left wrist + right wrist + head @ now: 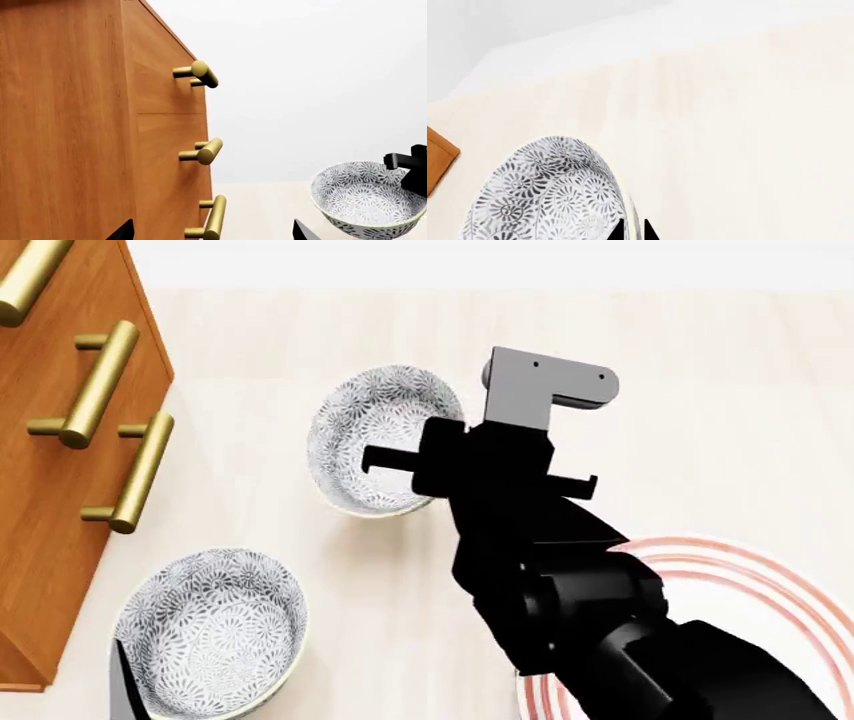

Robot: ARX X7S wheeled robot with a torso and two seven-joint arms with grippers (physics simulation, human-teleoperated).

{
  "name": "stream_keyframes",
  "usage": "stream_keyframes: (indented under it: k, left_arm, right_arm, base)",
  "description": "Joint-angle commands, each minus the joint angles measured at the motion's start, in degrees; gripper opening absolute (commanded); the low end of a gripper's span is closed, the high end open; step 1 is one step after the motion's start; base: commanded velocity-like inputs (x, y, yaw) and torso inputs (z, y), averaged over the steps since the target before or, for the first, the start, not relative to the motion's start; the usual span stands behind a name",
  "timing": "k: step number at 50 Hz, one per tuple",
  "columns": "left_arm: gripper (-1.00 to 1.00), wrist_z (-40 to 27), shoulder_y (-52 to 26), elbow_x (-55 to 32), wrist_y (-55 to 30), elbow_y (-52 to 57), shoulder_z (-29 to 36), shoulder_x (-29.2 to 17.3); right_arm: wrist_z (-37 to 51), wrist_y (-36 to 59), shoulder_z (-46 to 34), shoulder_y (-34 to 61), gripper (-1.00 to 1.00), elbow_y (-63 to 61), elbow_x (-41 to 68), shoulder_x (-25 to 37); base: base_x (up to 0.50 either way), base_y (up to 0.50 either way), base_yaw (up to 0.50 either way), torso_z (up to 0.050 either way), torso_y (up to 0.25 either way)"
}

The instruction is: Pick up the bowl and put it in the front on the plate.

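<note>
The bowl [374, 435], white with a dense grey-blue floral pattern, sits tilted in the middle of the head view. My right gripper [430, 462] is shut on its right rim. In the right wrist view the two dark fingertips [617, 231] straddle the rim of the bowl [540, 195], one inside and one outside. The left wrist view shows the same bowl [367, 197] with a black finger at its edge. The plate [747, 575], white with thin red rings, lies at the lower right, mostly hidden by my right arm. My left gripper [213, 232] is open beside the cabinet and holds nothing.
A second, alike bowl [214, 630] stands at the near left. A wooden cabinet [54, 490] with brass bar handles [107, 385] fills the left edge, close to my left gripper. The floor or counter is pale beige.
</note>
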Motion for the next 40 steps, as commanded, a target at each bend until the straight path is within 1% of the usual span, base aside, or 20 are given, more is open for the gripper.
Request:
stream_keyframes:
  k: [1, 7, 12, 17, 20, 26, 27, 28, 30, 31, 32, 33, 36, 40]
  left_arm:
    - [1.00, 0.17, -0.12, 0.57, -0.15, 0.12, -0.42, 0.36]
    - [1.00, 0.15, -0.13, 0.45, -0.18, -0.03, -0.16, 0.31]
    - [1.00, 0.09, -0.16, 0.51, -0.09, -0.15, 0.06, 0.27]
    - [1.00, 0.01, -0.05, 0.58, -0.22, 0.03, 0.22, 0.16]
    - [1.00, -0.05, -0.10, 0.61, -0.19, 0.01, 0.30, 0.10]
    - [1.00, -0.15, -0.13, 0.52, -0.15, -0.06, 0.44, 0.02]
    - [1.00, -0.15, -0.12, 0.51, -0.27, 0.05, 0.47, 0.00]
    - [1.00, -0.18, -0.08, 0.52, -0.32, 0.14, 0.49, -0.02]
    - [1.00, -0.19, -0.09, 0.48, -0.18, -0.05, 0.60, -0.01]
    - [1.00, -0.21, -0.10, 0.47, -0.18, -0.06, 0.62, -0.03]
    - [1.00, -0.16, 0.02, 0.36, -0.28, 0.04, 0.72, -0.03]
    - [1.00, -0.17, 0.03, 0.36, -0.25, 0.00, 0.78, -0.03]
    - [1.00, -0.10, 0.19, 0.29, -0.07, -0.31, 1.08, -0.01]
    - [1.00, -0.07, 0.22, 0.30, -0.17, -0.43, 1.32, -0.04]
  right_arm:
    - [6.26, -4.10, 3.00, 5.04, -1.00, -16.87, -2.99, 10.27]
    - [9.89, -5.80, 4.57, 7.94, -1.00, -28.12, -4.25, 18.39]
    - [13.36, -6.85, 5.86, 10.54, -1.00, -40.01, -5.93, 27.00]
    - [15.35, -7.87, 7.35, 11.90, -1.00, -47.38, -6.52, 33.24]
    - [16.48, -8.08, 7.63, 12.27, -1.00, -53.42, -7.65, 38.25]
    - [17.44, -8.01, 7.76, 12.41, -1.00, -60.12, -9.19, 45.24]
    - [17.77, -7.91, 7.89, 12.67, -1.00, -62.41, -9.69, 48.01]
    - [17.91, -7.83, 7.96, 12.74, -1.00, -63.15, -9.74, 48.90]
    - [18.34, -7.54, 8.05, 12.98, -1.00, -66.62, -10.54, 53.33]
    - [18.35, -7.53, 8.07, 12.96, -1.00, -66.67, -10.54, 53.37]
    - [18.89, -7.20, 8.05, 12.97, -1.00, -69.99, -10.98, 57.60]
    - [18.95, -7.09, 7.98, 12.88, -1.00, -70.86, -11.13, 58.53]
    - [18.59, -6.45, 6.96, 11.55, -1.00, -75.81, -12.03, 64.41]
    - [16.76, -6.55, 5.91, 9.83, -1.00, -78.43, -11.70, 69.16]
  base:
    - [0.00, 0.00, 0.00, 0.000, 0.000]
    - [0.00, 0.00, 0.00, 0.000, 0.000]
    - [0.00, 0.00, 0.00, 0.000, 0.000]
    - [0.00, 0.00, 0.00, 0.000, 0.000]
    - [0.00, 0.00, 0.00, 0.000, 0.000]
    - [0.00, 0.00, 0.00, 0.000, 0.000]
    - [0.00, 0.00, 0.00, 0.000, 0.000]
    - [0.00, 0.00, 0.00, 0.000, 0.000]
    - [0.00, 0.00, 0.00, 0.000, 0.000]
    - [0.00, 0.00, 0.00, 0.000, 0.000]
    - [0.00, 0.00, 0.00, 0.000, 0.000]
    - [0.00, 0.00, 0.00, 0.000, 0.000]
    - [0.00, 0.00, 0.00, 0.000, 0.000]
    - [0.00, 0.00, 0.00, 0.000, 0.000]
